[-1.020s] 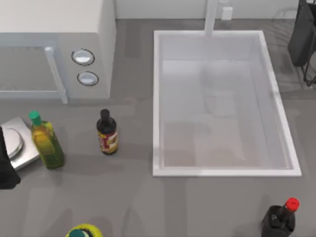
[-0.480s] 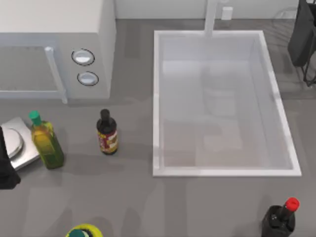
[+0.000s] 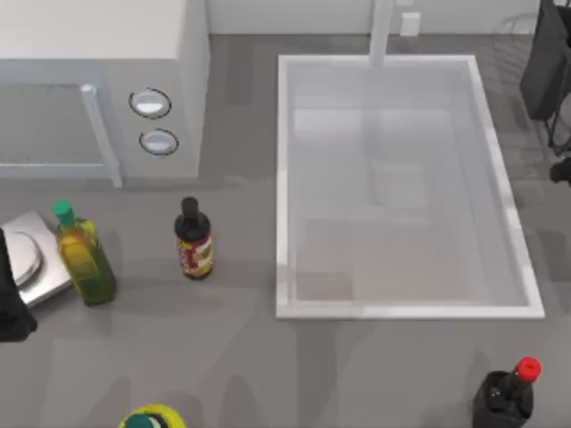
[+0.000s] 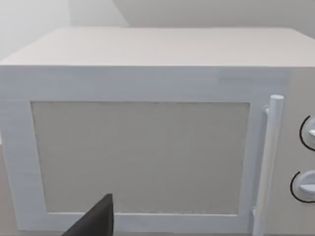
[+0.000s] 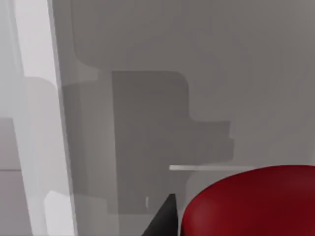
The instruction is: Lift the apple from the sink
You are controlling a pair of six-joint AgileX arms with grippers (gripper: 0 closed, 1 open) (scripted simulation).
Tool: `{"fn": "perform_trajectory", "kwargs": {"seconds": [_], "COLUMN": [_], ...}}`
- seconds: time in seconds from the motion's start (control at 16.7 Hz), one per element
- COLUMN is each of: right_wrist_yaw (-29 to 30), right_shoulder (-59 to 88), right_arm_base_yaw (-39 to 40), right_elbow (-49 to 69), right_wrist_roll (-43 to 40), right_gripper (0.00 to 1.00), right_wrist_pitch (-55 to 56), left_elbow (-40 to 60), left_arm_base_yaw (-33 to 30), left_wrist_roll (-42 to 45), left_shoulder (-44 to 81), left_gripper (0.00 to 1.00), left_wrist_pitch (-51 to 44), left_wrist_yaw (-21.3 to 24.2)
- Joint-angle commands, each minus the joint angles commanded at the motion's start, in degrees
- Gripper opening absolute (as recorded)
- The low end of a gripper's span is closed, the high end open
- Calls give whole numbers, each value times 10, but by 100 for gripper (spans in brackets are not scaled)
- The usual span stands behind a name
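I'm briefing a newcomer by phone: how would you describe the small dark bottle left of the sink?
Start at the big white sink and look to its left, below the two knobs of the microwave. A small bottle stands upright there; its dark cap and red-yellow label set it apart from the green-capped yellow bottle further left and the red-capped bottle at lower right.

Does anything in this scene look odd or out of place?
Nothing is spilled or tipped. One oddity: the apple is right beside the right tool, seemingly over grey table beside the sink rim. Left tool faces the microwave.
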Motion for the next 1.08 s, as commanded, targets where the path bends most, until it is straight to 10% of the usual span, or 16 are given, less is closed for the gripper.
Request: {"fn": "perform_trajectory", "kwargs": {"seconds": [0.24,1.08], "right_wrist_yaw": [0,0], "right_shoulder": [1,1], "right_arm_base_yaw": [0,0], "right_elbow": [-5,-5], "right_wrist_roll": [0,0], "right_gripper": [0,100], "right_wrist_pitch": [5,5], "left_elbow": [0,0], "left_arm_base_yaw": [0,0], "left_wrist_roll": [0,0], "left_shoulder": [0,0], "left_gripper": [100,100], "left_wrist_pitch": [0,0], "left_wrist_yaw": [0,0]}}
